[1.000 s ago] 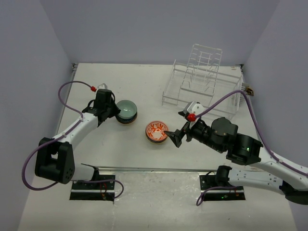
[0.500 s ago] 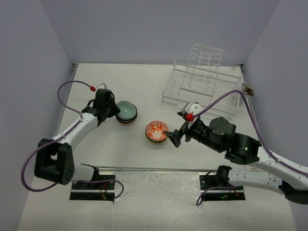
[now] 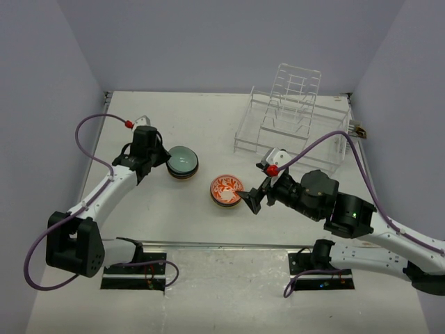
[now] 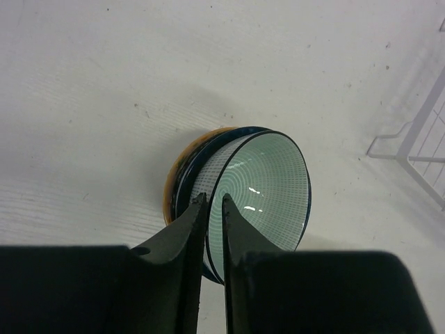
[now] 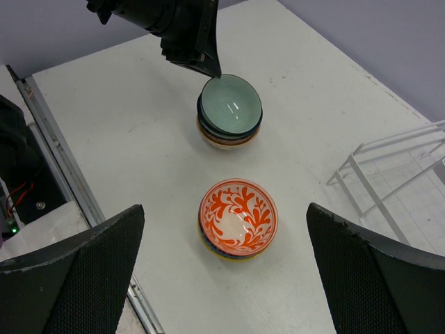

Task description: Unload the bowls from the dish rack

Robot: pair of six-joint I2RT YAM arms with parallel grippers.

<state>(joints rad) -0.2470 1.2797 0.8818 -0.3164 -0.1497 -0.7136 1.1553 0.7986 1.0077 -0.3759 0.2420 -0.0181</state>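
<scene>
Far right corner of the table point(image 3: 174, 115): the dish rack point(image 3: 292, 118), close to the back wall point(image 3: 208, 42) and the right wall point(image 3: 410, 69), tall slotted tier toward the rear. Open room in front of it and across the whole far left half.

Left of centre, a small stack point(image 4: 182, 182) of bowls, the green bowl point(image 3: 182, 160) on top; how many beneath is hard to tell, perhaps two. Well clear of the left wall point(image 3: 42, 104) and the table's left edge. Pinching the green bowl's left rim, the left gripper point(image 3: 161, 162): one finger point(image 4: 174, 257) outside, the other inside, only a narrow slit between, taken up by the rim.

Right of that stack and nearer the front, apart from it: the orange patterned bowl point(image 3: 226, 188), upright, a darker rim showing beneath. Close by its right side, the right gripper point(image 3: 249, 200), fingers point(image 5: 69, 271) spread wide, nothing between them.

Bare strip of table between both bowl groups and the metal rail point(image 3: 208, 245) at the near edge.

Matte white surface, lightly speckled and scuffed. Plain lavender-grey walls on three sides.
</scene>
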